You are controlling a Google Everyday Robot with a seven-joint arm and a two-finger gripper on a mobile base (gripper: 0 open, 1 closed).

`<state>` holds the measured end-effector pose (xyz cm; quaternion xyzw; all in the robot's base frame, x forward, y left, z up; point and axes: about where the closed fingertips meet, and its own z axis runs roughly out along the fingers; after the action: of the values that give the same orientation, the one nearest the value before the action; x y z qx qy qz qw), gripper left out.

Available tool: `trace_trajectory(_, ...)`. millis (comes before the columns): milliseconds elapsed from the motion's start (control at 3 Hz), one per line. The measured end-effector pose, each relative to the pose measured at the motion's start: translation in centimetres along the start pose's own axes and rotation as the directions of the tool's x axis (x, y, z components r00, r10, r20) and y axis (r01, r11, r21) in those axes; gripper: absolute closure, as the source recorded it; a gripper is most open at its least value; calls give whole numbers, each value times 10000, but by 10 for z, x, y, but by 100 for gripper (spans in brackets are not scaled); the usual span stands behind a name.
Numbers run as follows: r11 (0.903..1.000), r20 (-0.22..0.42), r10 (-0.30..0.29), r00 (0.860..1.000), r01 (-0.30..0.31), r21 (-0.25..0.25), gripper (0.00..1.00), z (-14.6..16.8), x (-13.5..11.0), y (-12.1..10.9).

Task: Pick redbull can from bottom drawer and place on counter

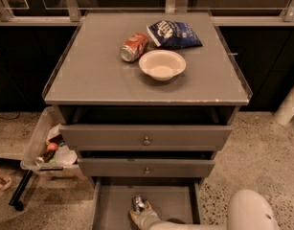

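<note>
- Low in bottom drawer [175, 202], gripper [142, 218] covering lower end of redbull can [139, 203].
- Cropped at lower edge: drawer front, arm [194, 225].
- Too small to identify: contents of bin [34, 145].

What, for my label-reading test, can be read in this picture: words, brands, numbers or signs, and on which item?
No text here can be read.
Blue chip bag: a white logo, too blurred to read.
Red-orange soda can: pale markings, unreadable.
Redbull can in the bottom drawer: markings too small to read. The gripper is right at this can, low in the drawer.
</note>
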<state>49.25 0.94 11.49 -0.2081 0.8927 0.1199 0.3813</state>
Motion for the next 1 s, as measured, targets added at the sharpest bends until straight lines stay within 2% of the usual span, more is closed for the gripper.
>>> trace_trajectory(333,10000,0,0,10000,0,0,89,0,0,0)
trace_trajectory(667,10000,0,0,10000,0,0,100,0,0,0)
trace_trajectory(1000,10000,0,0,10000,0,0,100,0,0,0)
